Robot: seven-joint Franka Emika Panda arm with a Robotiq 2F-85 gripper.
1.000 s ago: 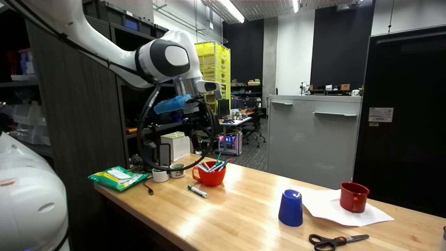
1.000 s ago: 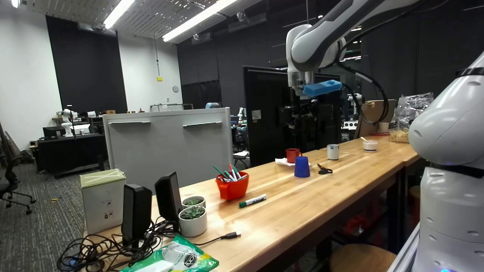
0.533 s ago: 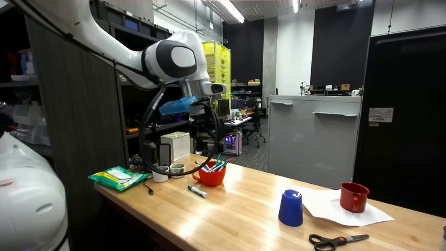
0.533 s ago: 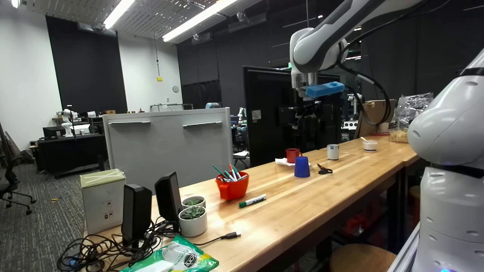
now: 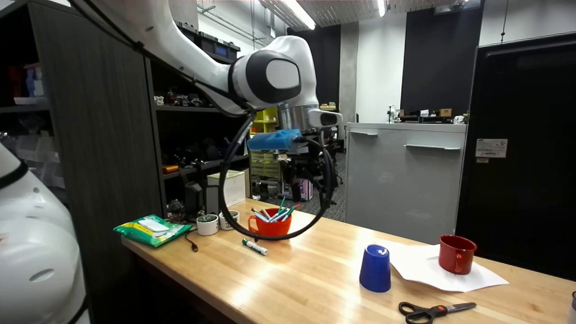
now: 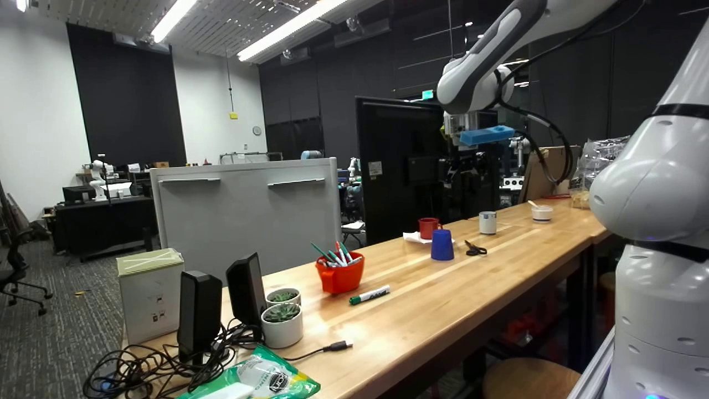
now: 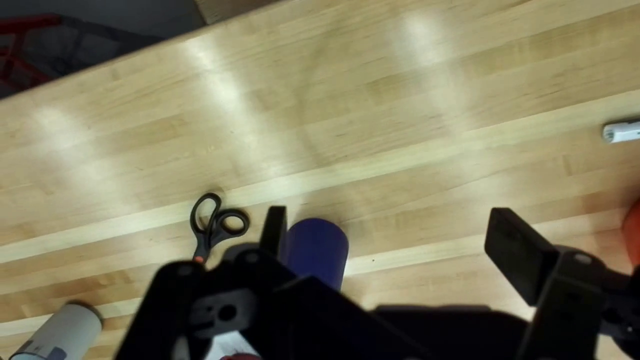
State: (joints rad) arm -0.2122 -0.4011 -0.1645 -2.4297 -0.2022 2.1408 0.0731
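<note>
My gripper [image 7: 392,240] is open and empty. It hangs well above the wooden table in both exterior views [image 5: 310,177] [image 6: 465,172]. In the wrist view an upside-down blue cup [image 7: 317,250] shows below, close beside the left finger in the picture; the finger and linkage hide part of it. Black scissors [image 7: 215,225] lie left of the cup. A white marker [image 7: 622,131] with a green cap [image 5: 245,242] lies by an orange-red mug [image 5: 274,227] full of markers. A dark red mug [image 5: 457,254] stands on white paper [image 5: 418,265] behind the blue cup.
A white cup [image 6: 487,223] and a small bowl [image 6: 541,213] stand farther along the table. Potted succulents [image 6: 282,327], black speakers [image 6: 199,316], tangled cables, a green packet [image 5: 153,229] and a box [image 6: 150,299] crowd one end. A cable loop [image 5: 223,189] hangs from the arm.
The arm and gripper have moved to the right in both exterior views, away from above the mug of markers. The things on the table have not moved.
</note>
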